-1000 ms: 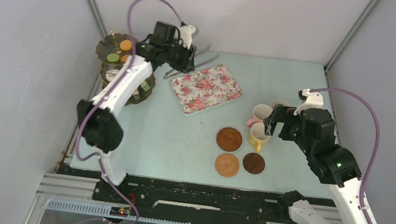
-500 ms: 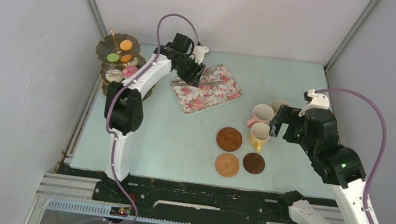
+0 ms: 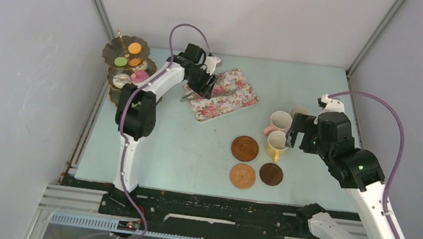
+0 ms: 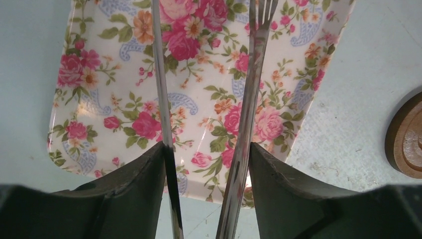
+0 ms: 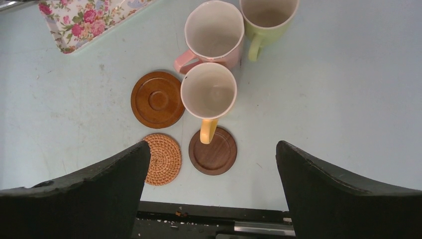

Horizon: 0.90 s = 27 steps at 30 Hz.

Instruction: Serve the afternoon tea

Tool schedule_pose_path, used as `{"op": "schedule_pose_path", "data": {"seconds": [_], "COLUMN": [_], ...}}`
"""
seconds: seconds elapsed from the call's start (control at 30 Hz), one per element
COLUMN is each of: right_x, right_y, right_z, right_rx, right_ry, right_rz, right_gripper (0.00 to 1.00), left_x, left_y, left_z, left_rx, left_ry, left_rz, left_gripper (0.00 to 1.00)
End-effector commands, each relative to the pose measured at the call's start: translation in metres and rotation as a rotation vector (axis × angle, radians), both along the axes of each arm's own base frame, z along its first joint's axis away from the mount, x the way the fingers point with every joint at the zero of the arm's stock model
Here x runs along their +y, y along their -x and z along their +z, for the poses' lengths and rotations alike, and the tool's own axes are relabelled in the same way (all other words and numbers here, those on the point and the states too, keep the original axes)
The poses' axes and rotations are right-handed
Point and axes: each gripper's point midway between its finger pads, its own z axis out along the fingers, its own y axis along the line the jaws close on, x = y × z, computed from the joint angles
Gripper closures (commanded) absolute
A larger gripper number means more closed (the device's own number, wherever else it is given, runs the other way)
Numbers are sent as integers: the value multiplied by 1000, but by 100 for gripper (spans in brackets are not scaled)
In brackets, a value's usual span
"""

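The left pincer hangs over the tray, about half open, its fingers pressed against the two arms of the tongs it holds. The right pincer gapes wide and holds nothing. It is above the yellow mug, pink mug and green mug, which cluster right of the tray beside three coasters. Left of the tray, the stand carries cakes.
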Motion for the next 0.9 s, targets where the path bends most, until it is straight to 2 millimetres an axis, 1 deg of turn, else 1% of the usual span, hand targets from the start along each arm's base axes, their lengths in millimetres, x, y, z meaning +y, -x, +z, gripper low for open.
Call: {"op": "schedule_pose_path", "data": {"seconds": [0.0,0.07,0.13,0.17,0.2,0.3,0.37,0.43,0.5,0.57,0.63,0.67,0.7,0.8,0.87], "right_x": [-2,0,2,4,5,8,8,6,4,1,-2,-3,-4,-1,0], "right_y": [0,2,4,5,7,14,18,22,27,33,36,38,40,46,48], "right_z": [16,17,17,18,18,23,24,25,26,23,21,20,18,19,22], "right_rx": [-47,-47,-46,-46,-46,-59,-64,-71,-73,-65,-66,-69,-73,-101,-122], "right_ry": [-12,-15,-22,-30,-36,-59,-61,-62,-61,-55,-53,-57,-62,-100,-122], "right_rz": [1,17,35,46,56,86,99,105,110,103,95,92,90,105,112], "right_gripper": [0,0,0,0,0,0,0,0,0,0,0,0,0,0,0], "left_x": [1,1,1,2,2,3,5,5,1,-10,-24,-33,-39,-75,-94], "left_y": [-8,-7,-7,-8,-7,-8,-7,0,10,30,56,71,87,133,153], "left_z": [15,20,24,27,33,53,70,87,105,116,120,119,116,95,80], "left_rx": [-46,-54,-56,-57,-58,-89,-105,-109,-129,-110,-65,-38,-21,65,96], "left_ry": [31,35,43,40,41,45,36,43,73,99,113,124,129,176,170], "left_rz": [9,17,22,29,34,60,85,110,167,218,294,339,398,468,514], "left_gripper": [36,28,25,22,17,12,6,1,2,6,11,11,12,14,16]}}
